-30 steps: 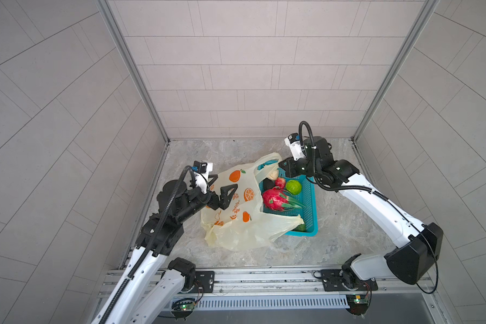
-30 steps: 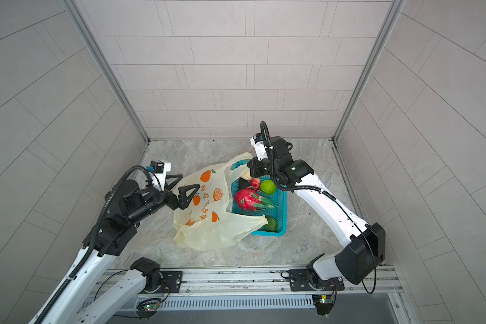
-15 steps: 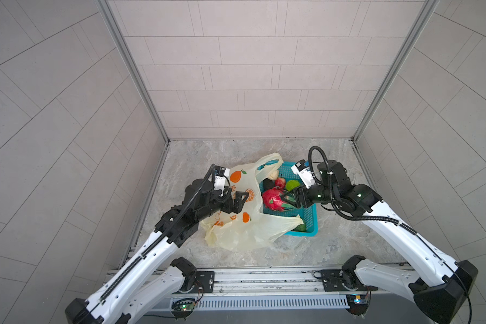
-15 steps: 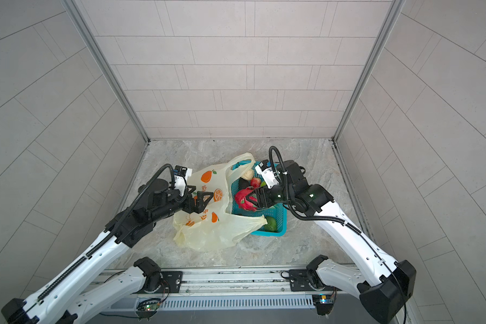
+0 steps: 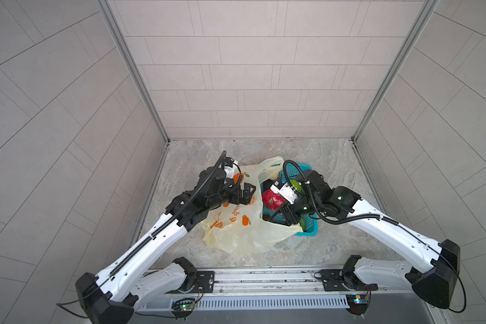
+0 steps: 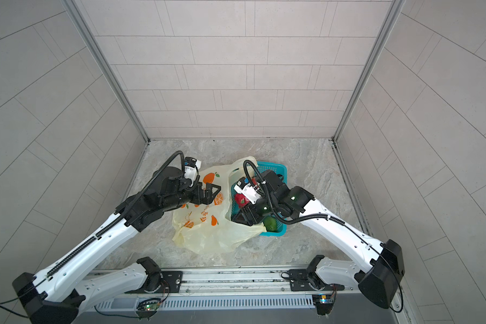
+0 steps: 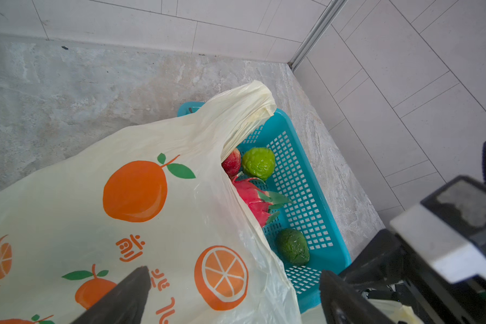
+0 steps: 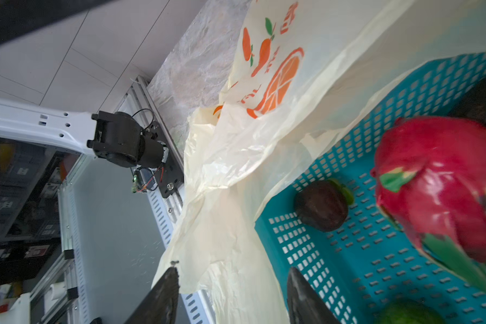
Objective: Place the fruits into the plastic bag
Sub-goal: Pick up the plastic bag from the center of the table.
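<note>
The pale-yellow plastic bag point(image 5: 236, 227) point(image 6: 208, 232) lies flat on the floor, its two handles draped over the teal basket's left side. Inside the basket lie the fruits: a red-pink dragon fruit point(image 5: 272, 199) point(image 7: 253, 199) point(image 8: 438, 182), a small red fruit point(image 7: 233, 162), a light green fruit point(image 7: 258, 162), a dark green fruit point(image 7: 292, 246) point(image 6: 271, 224) and a dark brown fruit point(image 8: 321, 206). My left gripper point(image 5: 249, 193) point(image 7: 233, 280) hangs open above the bag's printed side near its mouth. At the basket's near-left corner my right gripper point(image 5: 274, 220) point(image 8: 233, 276) is open, with loose bag film point(image 8: 236, 224) lying between its jaws.
The teal perforated basket point(image 5: 312, 227) point(image 6: 278, 168) point(image 7: 306, 182) stands right of the bag on the marble floor point(image 5: 334, 168). Tiled walls close in the back and both sides. The metal base rail point(image 5: 264, 280) runs along the near edge.
My right gripper has opened and swung from the basket's far end to its near-left corner. The left arm has moved right, over the bag. The bag has shifted a little.
</note>
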Controlling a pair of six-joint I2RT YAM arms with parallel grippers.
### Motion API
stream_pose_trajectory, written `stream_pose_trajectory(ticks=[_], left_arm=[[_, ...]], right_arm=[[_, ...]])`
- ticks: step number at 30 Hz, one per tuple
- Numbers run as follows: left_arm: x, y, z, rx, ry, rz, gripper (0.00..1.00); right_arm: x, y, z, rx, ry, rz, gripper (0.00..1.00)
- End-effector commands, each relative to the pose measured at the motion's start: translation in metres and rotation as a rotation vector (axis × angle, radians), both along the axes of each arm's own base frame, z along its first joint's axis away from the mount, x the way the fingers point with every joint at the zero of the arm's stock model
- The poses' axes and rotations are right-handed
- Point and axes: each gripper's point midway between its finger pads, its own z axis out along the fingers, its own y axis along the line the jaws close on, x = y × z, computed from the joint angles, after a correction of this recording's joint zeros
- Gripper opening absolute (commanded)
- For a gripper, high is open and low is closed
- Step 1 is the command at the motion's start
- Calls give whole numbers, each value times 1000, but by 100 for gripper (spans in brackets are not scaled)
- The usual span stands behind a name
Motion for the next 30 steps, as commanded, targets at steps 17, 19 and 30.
stream_pose_trajectory(ticks=[17,19,30], left_arm=[[-13,-57,-64,578,123,-33,100],[-14,-62,-71,612,132,-44,100],[-6,-26,-90,826,149,94,97]], right_arm=[[18,-25,24,45,-156,-108,57],[21,-34,29,66,-165,-142,57],[34,-74,43,146,-170,-278,57]])
